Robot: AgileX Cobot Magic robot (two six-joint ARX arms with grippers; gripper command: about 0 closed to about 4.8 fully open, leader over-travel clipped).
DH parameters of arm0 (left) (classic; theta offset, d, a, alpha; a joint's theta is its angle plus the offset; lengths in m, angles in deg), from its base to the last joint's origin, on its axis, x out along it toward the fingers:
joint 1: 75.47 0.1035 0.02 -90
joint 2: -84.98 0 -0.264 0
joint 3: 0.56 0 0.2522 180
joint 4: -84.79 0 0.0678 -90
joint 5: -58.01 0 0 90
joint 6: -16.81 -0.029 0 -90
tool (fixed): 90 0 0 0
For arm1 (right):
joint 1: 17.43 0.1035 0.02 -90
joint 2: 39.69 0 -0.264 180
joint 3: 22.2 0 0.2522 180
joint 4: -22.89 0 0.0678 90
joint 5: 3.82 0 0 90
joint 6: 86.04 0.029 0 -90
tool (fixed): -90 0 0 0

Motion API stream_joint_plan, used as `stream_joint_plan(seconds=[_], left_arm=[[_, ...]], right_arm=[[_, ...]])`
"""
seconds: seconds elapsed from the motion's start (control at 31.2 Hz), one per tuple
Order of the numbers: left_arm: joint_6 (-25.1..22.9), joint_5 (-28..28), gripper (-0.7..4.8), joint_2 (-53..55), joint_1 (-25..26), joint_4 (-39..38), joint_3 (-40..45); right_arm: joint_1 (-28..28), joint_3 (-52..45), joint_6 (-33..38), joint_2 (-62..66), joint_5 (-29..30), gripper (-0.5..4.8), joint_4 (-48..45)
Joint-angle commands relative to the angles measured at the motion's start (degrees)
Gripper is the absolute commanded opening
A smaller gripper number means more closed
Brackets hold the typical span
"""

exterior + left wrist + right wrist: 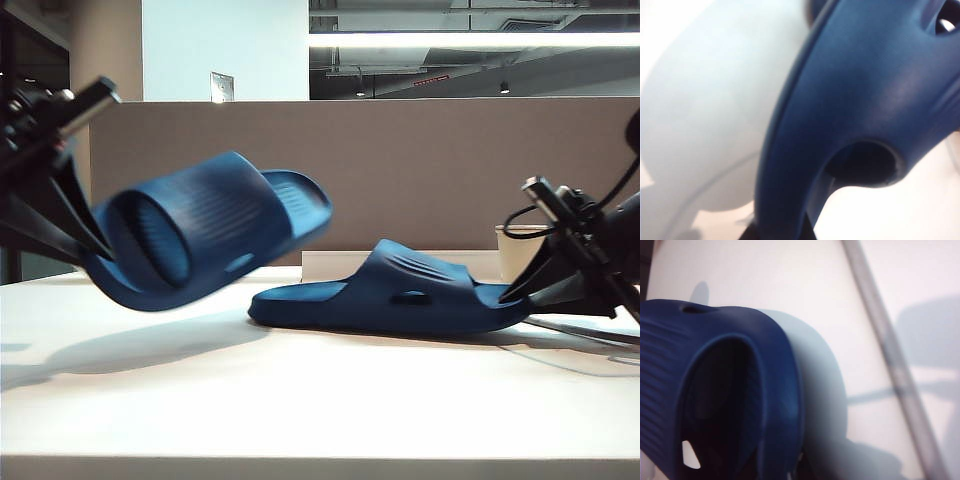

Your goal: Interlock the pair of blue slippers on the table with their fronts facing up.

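Note:
One of the pair of blue slippers [205, 235] hangs tilted above the table [300, 400], blurred, its strap opening facing the camera. My left gripper [92, 258] is shut on its toe rim at the far left. In the left wrist view this slipper [865, 95] fills the frame, and the left gripper [782, 234] pinches its edge. The other slipper [395, 295] lies flat on the table, strap up. My right gripper [527, 290] is shut on its toe end. The right wrist view shows that slipper [720, 390] from the toe, with the right gripper [790, 471] clamped on its rim.
A brown-grey divider panel [450, 170] runs behind the table. An off-white cup [515, 255] stands at the back right, next to a low white block [335, 263]. A thin cable [590, 335] lies on the table under the right arm.

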Motion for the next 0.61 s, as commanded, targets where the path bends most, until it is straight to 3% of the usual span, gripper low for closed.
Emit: stream_joint_plan(seconds=[0.03, 0.32, 0.45, 0.61], left_arm=[[-8.63, -0.02, -0.03, -1.81, 2.99, -8.28, -2.97], [-25.40, -8.39, -0.03, -3.41, 14.67, -26.03, -11.10], [-29.24, -13.97, -0.04, -3.37, 18.27, -30.53, -12.98], [-32.22, -14.53, -0.03, -2.19, 19.58, -33.35, -13.25]], right_arm=[[-2.16, 0.11, -2.29, -1.03, 2.80, -0.04, 1.03], [-6.67, 0.09, -10.78, -9.07, 1.77, -0.04, 10.75], [-6.75, 0.09, -13.84, -14.69, 0.59, -0.04, 14.71], [-6.75, 0.09, -16.61, -21.84, -1.29, -0.04, 20.04]])
